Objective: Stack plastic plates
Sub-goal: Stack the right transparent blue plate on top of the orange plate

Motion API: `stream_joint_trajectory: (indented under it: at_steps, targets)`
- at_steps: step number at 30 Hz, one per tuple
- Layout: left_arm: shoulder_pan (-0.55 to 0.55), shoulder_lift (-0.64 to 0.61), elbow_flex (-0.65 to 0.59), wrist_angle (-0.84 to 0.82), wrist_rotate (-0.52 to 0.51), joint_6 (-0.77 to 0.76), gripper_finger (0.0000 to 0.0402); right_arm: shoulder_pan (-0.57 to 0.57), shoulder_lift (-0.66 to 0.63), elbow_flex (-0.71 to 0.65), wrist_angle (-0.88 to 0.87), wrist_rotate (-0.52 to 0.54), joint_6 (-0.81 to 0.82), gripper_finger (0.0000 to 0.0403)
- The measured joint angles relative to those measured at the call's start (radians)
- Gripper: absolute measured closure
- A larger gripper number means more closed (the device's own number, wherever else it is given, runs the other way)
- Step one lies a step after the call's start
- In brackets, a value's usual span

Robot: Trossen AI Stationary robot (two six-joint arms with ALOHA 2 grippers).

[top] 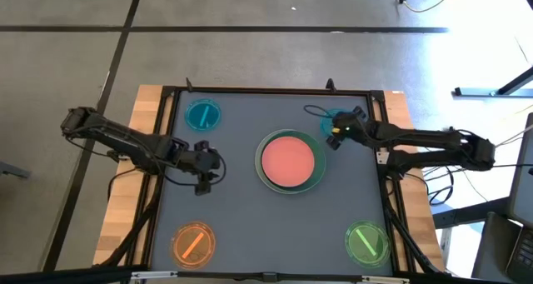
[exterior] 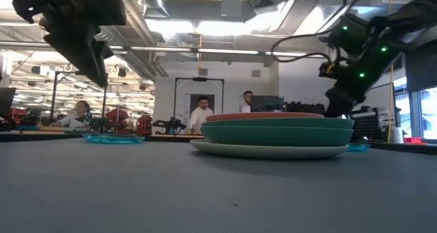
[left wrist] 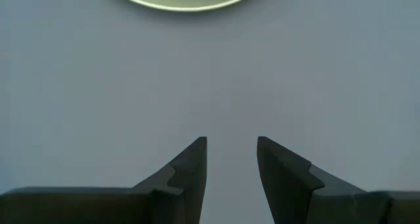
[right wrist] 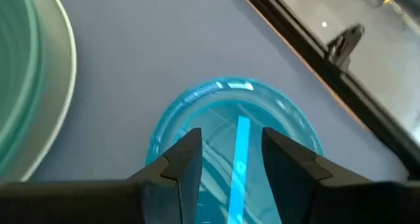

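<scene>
pink round plastic plate (top: pixel 288 159) topped a stack of larger green and cream plates (top: pixel 319 177) at the centre of the grey table (top: pixel 241 226) in the high view; small translucent teal (top: pixel 202 115), orange (top: pixel 193 243) and lime green (top: pixel 366 241) plates lay apart near three corners. the left gripper (top: pixel 202 175) hovered over bare table left of the stack, while the right gripper (top: pixel 335 132) sat over another teal plate (top: pixel 331 120) by the far right corner.

low view: the stack (exterior: pixel 276 133) stood mid-table, with open table in front.

left wrist view: the left gripper (left wrist: pixel 231 152) stood parted and empty over bare grey surface.

right wrist view: the right gripper (right wrist: pixel 231 145) was partly open above the teal plate (right wrist: pixel 216 109), near the table's dark edge (right wrist: pixel 308 50); contact couldn't be told.
</scene>
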Motion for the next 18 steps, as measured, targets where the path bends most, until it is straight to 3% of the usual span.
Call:
stream_joint_trajectory:
  at_steps: [9, 18]
  targets:
    - [0.0, 0.001, -0.024, 0.041, -0.057, 0.0, 0.0274, -0.109, -0.161, -0.071, 0.017, -0.198, 0.018, 0.0253]
    - [0.0, 0.001, -0.024, 0.078, -0.104, 0.003, 0.0274, -0.108, -0.062, -0.071, 0.053, -0.354, 0.064, 0.0253]
